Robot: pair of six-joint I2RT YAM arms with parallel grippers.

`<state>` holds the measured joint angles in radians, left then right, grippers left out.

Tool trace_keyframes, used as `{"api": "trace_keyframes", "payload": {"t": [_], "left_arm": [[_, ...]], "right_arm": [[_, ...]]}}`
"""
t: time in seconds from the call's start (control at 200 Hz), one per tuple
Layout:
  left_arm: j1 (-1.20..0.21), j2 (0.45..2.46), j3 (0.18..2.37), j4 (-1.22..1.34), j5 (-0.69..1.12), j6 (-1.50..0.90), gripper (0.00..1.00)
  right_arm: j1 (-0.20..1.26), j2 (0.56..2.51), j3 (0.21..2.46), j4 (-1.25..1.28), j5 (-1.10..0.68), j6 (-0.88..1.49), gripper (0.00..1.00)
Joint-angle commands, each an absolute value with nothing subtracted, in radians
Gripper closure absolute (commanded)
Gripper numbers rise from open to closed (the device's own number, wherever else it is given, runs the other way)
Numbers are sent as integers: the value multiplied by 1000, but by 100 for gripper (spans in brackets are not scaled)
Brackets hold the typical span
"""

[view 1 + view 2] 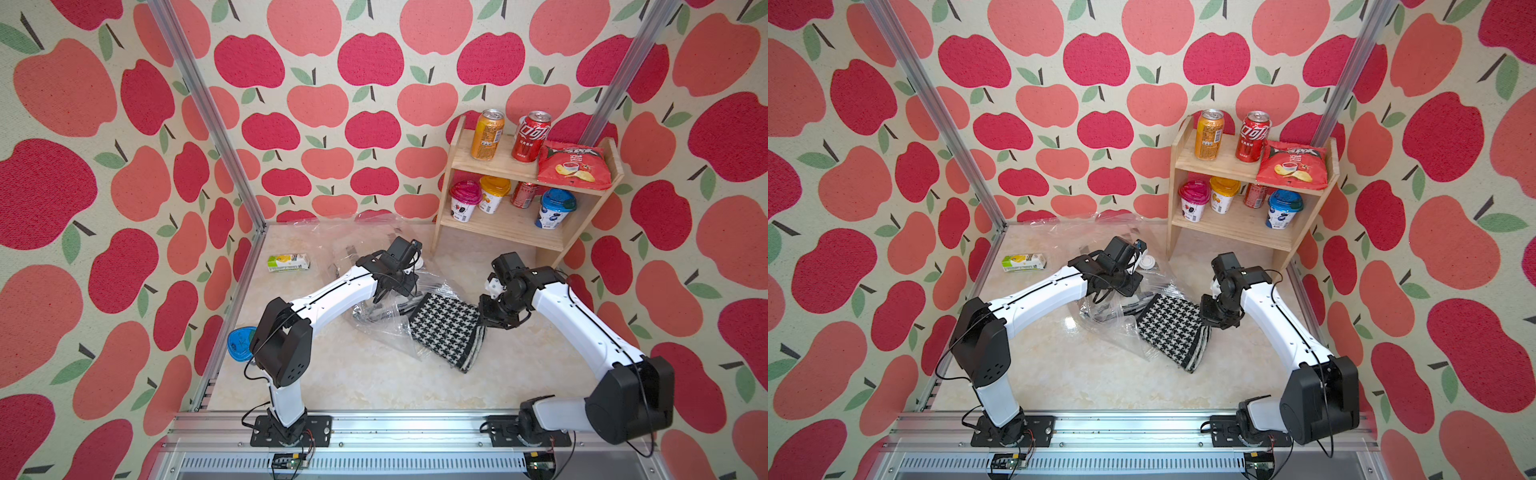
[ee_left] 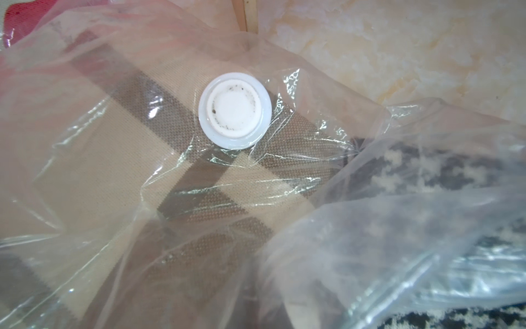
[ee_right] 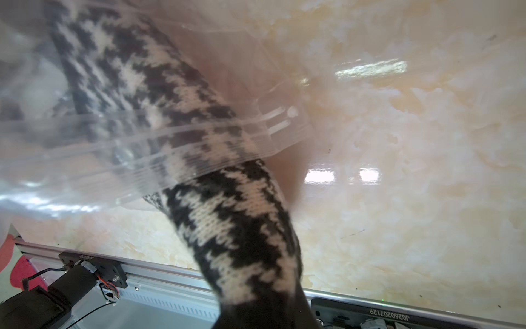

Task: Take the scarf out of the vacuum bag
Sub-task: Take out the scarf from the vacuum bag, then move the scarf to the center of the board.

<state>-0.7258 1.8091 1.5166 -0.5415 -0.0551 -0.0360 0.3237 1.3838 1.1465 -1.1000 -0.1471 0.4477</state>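
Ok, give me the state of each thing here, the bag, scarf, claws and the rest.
bag: crumpled, mouth open.
valve cap: on.
scarf: folded, mostly out, one end inside the bag mouth.
left claw: shut, over the bunched bag.
right claw: shut on the scarf's corner.
orange can, red can: upright on the shelf.
cups: lids on.
juice carton: lying on its side.

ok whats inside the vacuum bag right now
One end of the houndstooth scarf sits inside the open vacuum bag; the rest lies outside. Beige, brown-striped fabric shows through the plastic by the white valve. The left arm covers the bag's middle.
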Motion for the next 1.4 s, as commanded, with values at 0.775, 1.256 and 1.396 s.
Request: {"api": "trace_keyframes", "payload": {"t": [0.775, 1.256, 1.396], "left_arm": [[-666, 1932, 1673, -675, -84, -59, 100], [-624, 1759, 1569, -680, -92, -33, 100], [-624, 1721, 1535, -670, -82, -40, 100]], "right_arm": [[66, 1665, 1281, -1223, 186, 229, 85], [-59, 1718, 1367, -1160, 386, 161, 65], [-58, 1705, 1391, -1154, 375, 188, 24]]}}
